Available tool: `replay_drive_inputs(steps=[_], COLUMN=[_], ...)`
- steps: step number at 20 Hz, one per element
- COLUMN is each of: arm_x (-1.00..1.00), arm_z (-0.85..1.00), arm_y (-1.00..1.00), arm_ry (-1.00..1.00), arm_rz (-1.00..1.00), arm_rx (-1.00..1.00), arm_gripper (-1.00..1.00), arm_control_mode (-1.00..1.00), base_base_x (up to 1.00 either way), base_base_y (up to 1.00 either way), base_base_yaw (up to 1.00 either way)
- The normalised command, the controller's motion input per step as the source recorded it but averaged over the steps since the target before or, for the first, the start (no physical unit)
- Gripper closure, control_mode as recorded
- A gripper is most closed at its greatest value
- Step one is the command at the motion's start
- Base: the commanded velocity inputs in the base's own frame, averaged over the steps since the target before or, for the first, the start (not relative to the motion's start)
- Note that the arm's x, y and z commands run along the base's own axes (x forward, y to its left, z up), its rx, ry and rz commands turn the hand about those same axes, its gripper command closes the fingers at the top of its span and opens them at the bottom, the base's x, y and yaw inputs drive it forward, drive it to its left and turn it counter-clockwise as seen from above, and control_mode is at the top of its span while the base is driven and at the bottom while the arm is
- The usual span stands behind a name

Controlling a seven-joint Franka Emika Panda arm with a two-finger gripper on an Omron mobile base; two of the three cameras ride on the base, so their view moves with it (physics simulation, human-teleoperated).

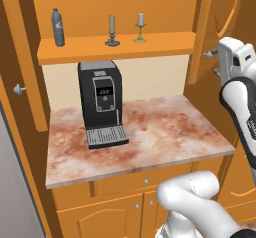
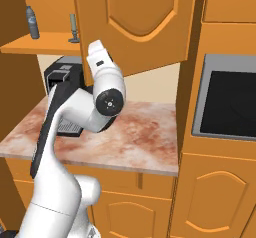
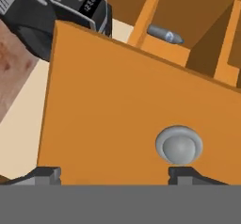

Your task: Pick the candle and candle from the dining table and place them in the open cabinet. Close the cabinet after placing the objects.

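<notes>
both candles are sitting on the cabinet shelf (image 1: 150,46): the olive candle (image 1: 112,30) on its dark round base and, just to its right, the pale candle (image 1: 140,27) in its brass holder, with a grey-blue bottle (image 1: 58,27) further left. so by our reading the placing is done and we are working on closing the cabinet. we are holding the gripper (image 3: 114,173) right at the outer face of the right cabinet door (image 3: 141,119), fingers spread wide and gripping nothing, with the door's round grey knob (image 3: 179,145) just above the right fingertip (image 3: 181,172). to do this well, we are thinking the push belongs near the knob edge, far from the hinge, so the door swings easily. we should be pressing flat on the panel and sweeping left along its arc, keeping clear of the coffee machine (image 1: 101,101) on the marbled counter (image 1: 165,137) below. the left door (image 1: 22,77) is also standing open and is waiting its turn.
</notes>
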Motion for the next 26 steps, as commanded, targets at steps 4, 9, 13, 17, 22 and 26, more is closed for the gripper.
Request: replay_drive_inputs(steps=[4, 9, 13, 17, 22, 26], arm_x=[0.63, 0.71, 0.84, 0.84, 0.78, 0.68], arm_z=[0.15, 0.03, 0.00, 0.00, 0.00, 0.00], arm_y=[0.34, 0.19, 0.09, 0.10, 0.17, 0.22], arm_ry=[0.04, 0.04, 0.04, 0.03, 0.03, 0.03], arm_rz=[-0.01, 0.00, 0.00, 0.00, 0.00, -0.02], arm_rx=[-0.09, -0.05, -0.03, -0.03, -0.03, -0.05], arm_gripper=[-1.00, -1.00, -1.00, -1.00, -1.00, -1.00], arm_control_mode=[-1.00, -1.00, -1.00, -1.00, -1.00, -1.00], base_base_x=[0.00, 0.00, 0.00, 0.00, 0.00, 0.00], base_base_y=[0.00, 0.00, 0.00, 0.00, 0.00, 0.00], base_base_yaw=[0.00, 0.00, 0.00, 0.00, 0.00, 0.00])
